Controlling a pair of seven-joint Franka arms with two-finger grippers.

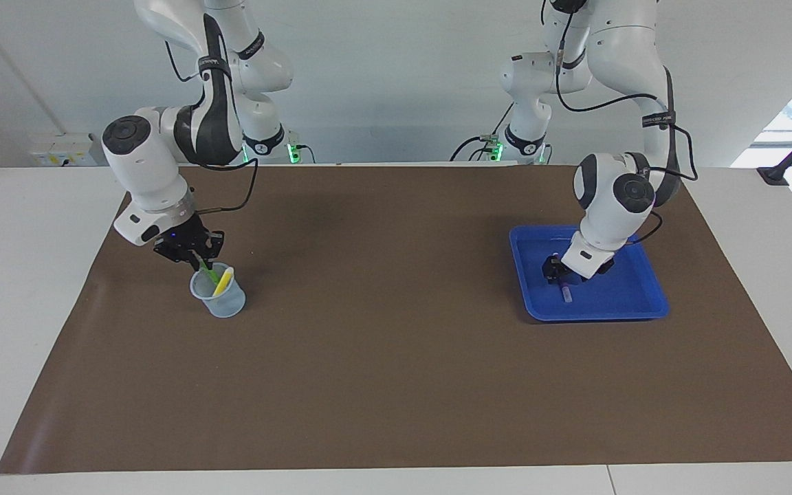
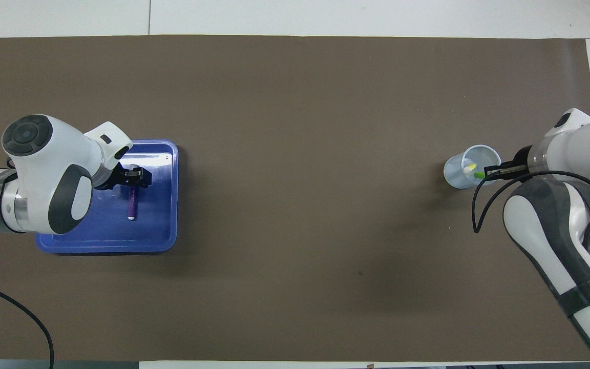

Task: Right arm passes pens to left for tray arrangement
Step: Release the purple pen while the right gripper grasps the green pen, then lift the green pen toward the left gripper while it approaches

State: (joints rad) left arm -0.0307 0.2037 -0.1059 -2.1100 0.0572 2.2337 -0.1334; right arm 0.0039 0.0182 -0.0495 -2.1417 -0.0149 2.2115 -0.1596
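Note:
My right gripper (image 1: 192, 253) is just above the translucent cup (image 1: 218, 294), shut on the top of the green pen (image 1: 207, 271), whose lower part stands tilted in the cup. The yellow pen (image 1: 224, 280) leans in the same cup; both also show in the overhead view (image 2: 469, 167). My left gripper (image 1: 559, 270) is low inside the blue tray (image 1: 616, 302), over one end of the purple pen (image 1: 566, 289). That pen lies flat on the tray floor (image 2: 131, 202), with its whitish end pointing away from the gripper.
A brown mat (image 1: 382, 330) covers the table. The cup stands toward the right arm's end and the tray toward the left arm's end, with a wide stretch of mat between them. A black cable (image 2: 479, 205) loops from the right wrist.

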